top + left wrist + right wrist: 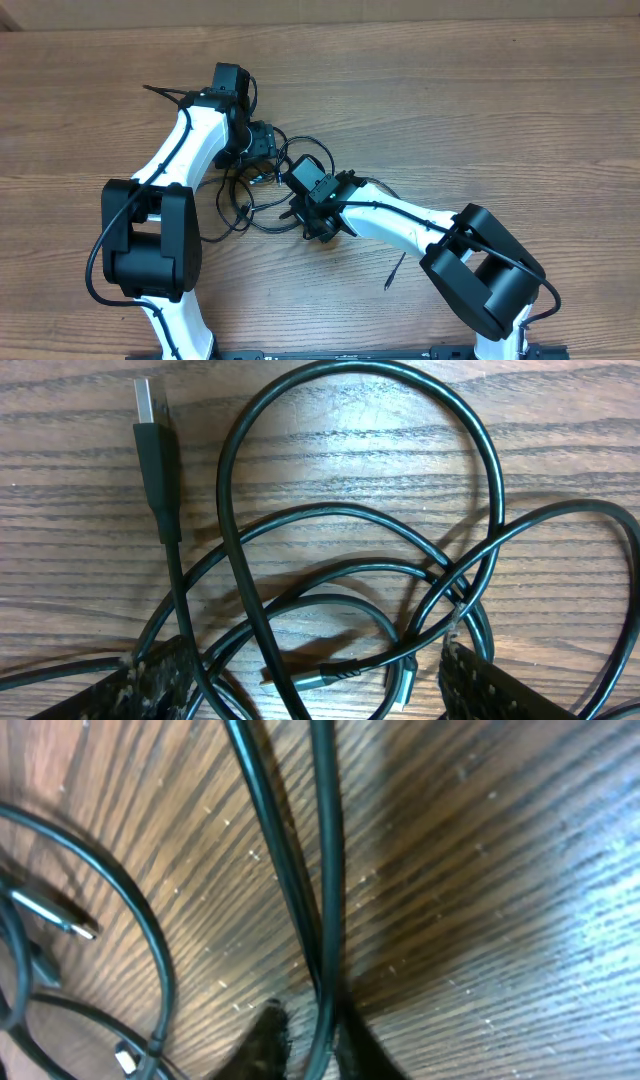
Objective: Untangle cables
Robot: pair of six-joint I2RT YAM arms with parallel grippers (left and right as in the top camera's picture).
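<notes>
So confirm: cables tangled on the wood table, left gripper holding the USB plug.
No. The left gripper is open, holding nothing; the USB plug lies free on the table, per the left wrist view. The cables are tangled there.

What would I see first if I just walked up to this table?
A messy tangle of thin black cables lies in the middle of the wooden table, between the white-and-black left arm and right arm. Up close, one cable ends in a shiny USB plug lying flat on the wood. The right end effector is closing on a strand.
</notes>
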